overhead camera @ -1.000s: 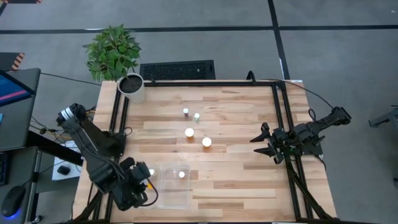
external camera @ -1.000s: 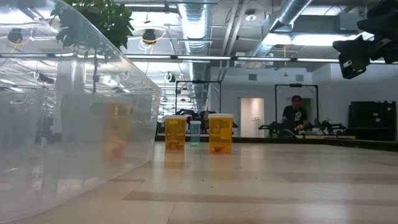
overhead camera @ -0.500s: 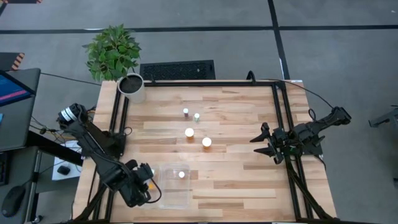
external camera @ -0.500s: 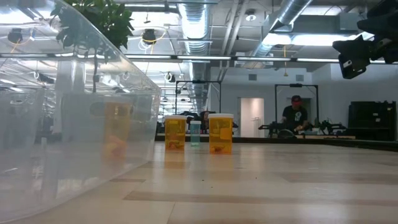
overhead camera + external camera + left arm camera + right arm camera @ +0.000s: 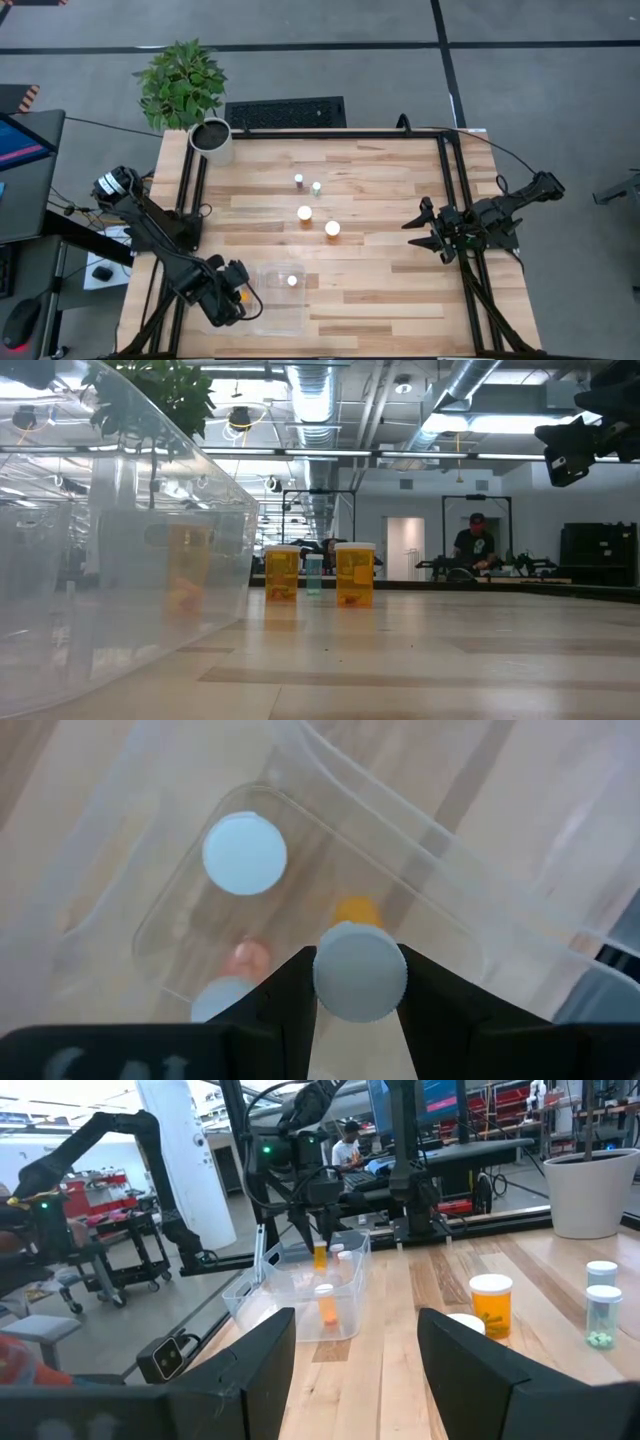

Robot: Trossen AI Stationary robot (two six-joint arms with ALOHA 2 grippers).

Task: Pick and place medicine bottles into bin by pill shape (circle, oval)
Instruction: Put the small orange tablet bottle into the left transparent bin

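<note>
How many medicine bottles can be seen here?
8 bottles: four stand mid-table, three sit in the bin, one is gripped by the left tool over it. Others may be hidden.

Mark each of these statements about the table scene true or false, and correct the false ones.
1. The left gripper is shut on a white-capped bottle above the bin. True.
2. The right gripper is lowered into the bin. False: it waits at the table's right side, jaws open and empty.
3. Four bottles stand on the bare table beyond the bin. True: two small ones and two orange ones.
4. The bin holds no bottles. False: at least one capped bottle stands inside.
</note>
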